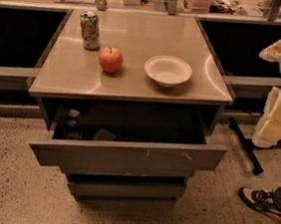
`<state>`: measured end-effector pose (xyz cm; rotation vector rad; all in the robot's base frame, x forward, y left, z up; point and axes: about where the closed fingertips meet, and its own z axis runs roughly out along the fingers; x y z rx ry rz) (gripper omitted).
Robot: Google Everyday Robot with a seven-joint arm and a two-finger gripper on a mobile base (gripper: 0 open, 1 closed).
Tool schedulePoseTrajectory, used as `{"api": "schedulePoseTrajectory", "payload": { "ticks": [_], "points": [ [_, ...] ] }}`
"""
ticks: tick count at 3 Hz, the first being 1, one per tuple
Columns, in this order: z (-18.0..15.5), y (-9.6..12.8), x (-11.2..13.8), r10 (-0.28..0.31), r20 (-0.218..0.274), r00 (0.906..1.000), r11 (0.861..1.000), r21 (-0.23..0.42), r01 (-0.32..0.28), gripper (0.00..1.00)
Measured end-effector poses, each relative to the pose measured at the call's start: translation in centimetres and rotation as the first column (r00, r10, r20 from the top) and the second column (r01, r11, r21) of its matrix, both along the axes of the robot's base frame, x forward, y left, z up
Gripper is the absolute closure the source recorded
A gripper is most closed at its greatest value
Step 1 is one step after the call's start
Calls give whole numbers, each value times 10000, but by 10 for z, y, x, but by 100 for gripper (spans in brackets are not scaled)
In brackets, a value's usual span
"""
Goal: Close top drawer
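The top drawer (126, 155) was pulled far out from under the front edge of the bench (153, 35). Its grey front hung well ahead of that edge, with small pale scratches right of the middle. I could look down into it and see a few small things near its left side, too dark to name. So, as I judged it, the job was not started: the drawer needed a push all the way back until its front sat under the front edge. The two lower drawers (125, 188) sat further back than the top one.

On the bench top stood a can (90, 29) near the back left corner. An apple (110, 59) sat just in front of it, and a white bowl (168, 70) sat to the right of the apple, close to the middle. None of them touched.

I could see my right gripper at the right edge of the camera view. It was just right of the bench, higher than its top, wide open and holding nothing. Nothing touched the drawer front.
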<state>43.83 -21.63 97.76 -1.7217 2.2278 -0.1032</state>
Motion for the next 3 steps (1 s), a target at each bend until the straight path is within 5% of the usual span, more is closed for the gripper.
{"api": "schedulePoseTrajectory", "payload": {
  "ticks": [1,3],
  "points": [
    [0,0,0,-1,-2,10000,10000,3,1,0],
    [-49,27,-15,4,-432,9991,9960,891,34,43]
  ]
}}
